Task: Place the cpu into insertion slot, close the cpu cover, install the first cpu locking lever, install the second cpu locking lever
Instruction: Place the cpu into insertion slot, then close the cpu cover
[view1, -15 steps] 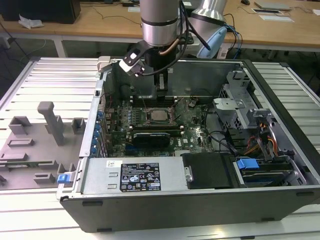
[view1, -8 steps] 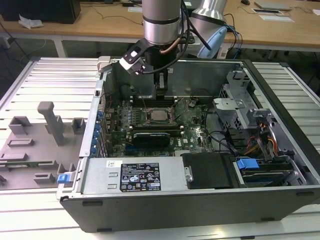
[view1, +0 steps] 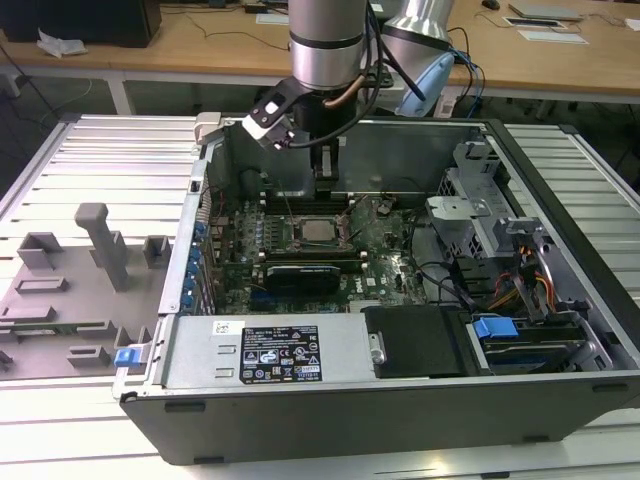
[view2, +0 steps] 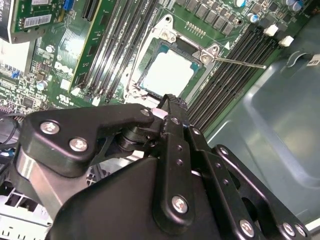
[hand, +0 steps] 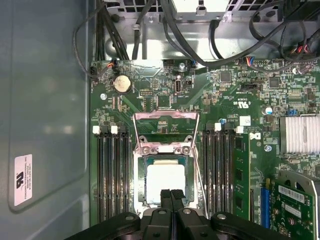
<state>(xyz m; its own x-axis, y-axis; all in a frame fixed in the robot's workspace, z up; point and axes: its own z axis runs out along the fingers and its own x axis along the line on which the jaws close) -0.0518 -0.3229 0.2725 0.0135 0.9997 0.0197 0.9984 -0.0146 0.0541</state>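
In the exterior view the end effector (view1: 328, 190) hangs at twelve o'clock of the cpu (view1: 318, 232), closed completely, holding nothing. The cpu lies flat, silvery face up, in the insertion slot (hand: 141, 167), edges parallel to the flanking memory slots (hand: 111, 175); the cpu cover (hand: 165, 116) seems swung open.

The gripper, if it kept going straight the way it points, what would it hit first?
Probably the cpu lying in the insertion slot, near its edge; the gripper hangs above it, though depth is unclear.
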